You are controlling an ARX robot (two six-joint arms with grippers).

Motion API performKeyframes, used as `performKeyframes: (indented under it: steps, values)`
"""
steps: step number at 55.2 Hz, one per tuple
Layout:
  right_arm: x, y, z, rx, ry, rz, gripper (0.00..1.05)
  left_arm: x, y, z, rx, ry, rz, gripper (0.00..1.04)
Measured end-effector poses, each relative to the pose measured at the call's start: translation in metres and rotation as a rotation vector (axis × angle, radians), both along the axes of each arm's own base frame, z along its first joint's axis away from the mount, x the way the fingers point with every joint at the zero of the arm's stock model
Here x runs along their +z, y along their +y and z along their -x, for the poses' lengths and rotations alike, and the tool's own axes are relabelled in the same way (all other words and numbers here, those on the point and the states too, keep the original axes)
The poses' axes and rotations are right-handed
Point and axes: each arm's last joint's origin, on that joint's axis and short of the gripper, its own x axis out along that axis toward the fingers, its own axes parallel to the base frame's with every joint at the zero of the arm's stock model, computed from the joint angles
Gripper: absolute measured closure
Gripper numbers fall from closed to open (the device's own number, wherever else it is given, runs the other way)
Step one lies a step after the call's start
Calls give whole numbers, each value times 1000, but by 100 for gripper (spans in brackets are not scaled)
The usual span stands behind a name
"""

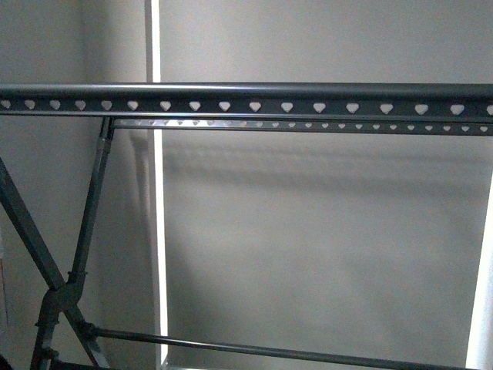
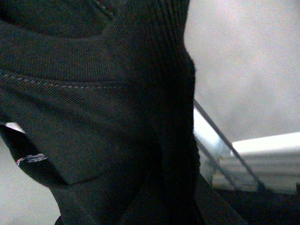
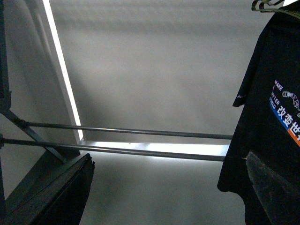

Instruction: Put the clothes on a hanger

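Rack (image 1: 69, 301) looms ahead, heart-hole rail (image 1: 254, 91) bare as far as front view shows

T-shirt (image 3: 267, 117) dangles off small wire hanger (image 3: 269, 4), well off to side, near lower bars (image 3: 140, 131)

Black cloth smothers left wrist camera; left jaws hidden, can't tell if gripping

Right jaws spread wide, empty, one tip close by shirt hem

Risks, my guess: hook lifted blind, misses rail or clips heart hole; swing slides shirt off wire; hem snags lower bars or right tip

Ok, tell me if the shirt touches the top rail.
Cannot tell. Front view shows the rail without the shirt; right wrist view shows the shirt without that rail.
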Motion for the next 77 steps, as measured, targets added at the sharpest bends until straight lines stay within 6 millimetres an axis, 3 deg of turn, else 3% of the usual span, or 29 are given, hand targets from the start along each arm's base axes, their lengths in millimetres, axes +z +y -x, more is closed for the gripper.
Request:
performKeyframes:
  steps: [11, 17, 21, 28, 32, 41, 57, 66, 77]
  values:
    - [0, 0, 0, -2, 0, 0, 7, 12, -29, 38, -469, -63, -145, 101]
    - [0, 0, 0, -1, 0, 0, 7, 24, -31, 38, -499, -174, -323, 101]
    - [0, 0, 0, -1, 0, 0, 7, 37, -33, 35, -559, -348, -490, 101]
    - [0, 0, 0, 0, 0, 0, 7, 62, -46, 36, -861, -689, -799, 101]
    - [0, 0, 0, -1, 0, 0, 7, 72, -54, 35, -993, -782, -971, 101]
    - [0, 0, 0, -1, 0, 0, 7, 85, -65, 12, -1128, -886, -1379, 101]
    - [0, 0, 0, 0, 0, 0, 7, 100, -79, -33, -1178, -1036, -1798, 101]
    - [0, 0, 0, 0, 0, 0, 7, 97, -100, -55, -1207, -1112, -1898, 101]
    - [0, 0, 0, 0, 0, 0, 7, 86, -132, -60, -1276, -1175, -1894, 101]
